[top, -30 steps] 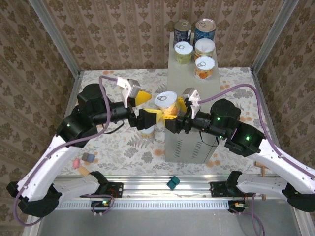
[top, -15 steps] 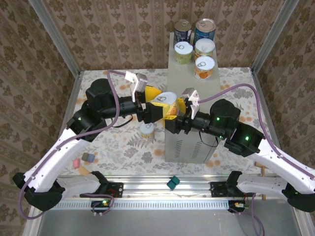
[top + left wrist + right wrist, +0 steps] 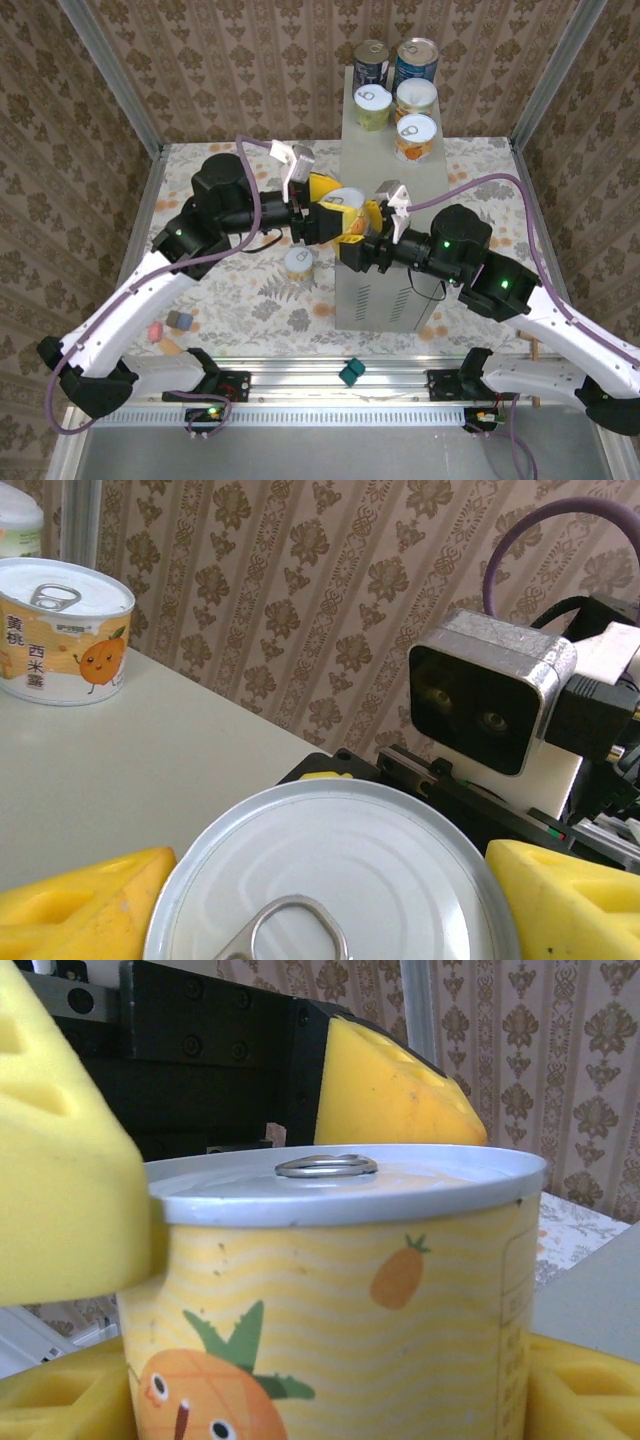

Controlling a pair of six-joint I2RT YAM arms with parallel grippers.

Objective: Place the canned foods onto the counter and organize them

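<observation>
From above, the right jaws are gripping a can [image 3: 344, 203] at the near left edge of the desk [image 3: 366, 162]. The left jaws are flanking the same can, and I cannot tell whether they are gripping it. Five cans [image 3: 415, 137] are standing at the far end.

Left wrist: yellow pads [image 3: 80, 900] are bracketing the can's lid [image 3: 330, 880].

Right wrist: the can [image 3: 340, 1300] is sitting upright between pads.

left arm [image 3: 150, 290] stretched rightward | left gripper [image 3: 333, 208] — straddling the can [image 3: 345, 198], contact unclear | right arm [image 3: 540, 310] stretched leftward | right gripper [image 3: 358, 224] — clamped on that can
</observation>
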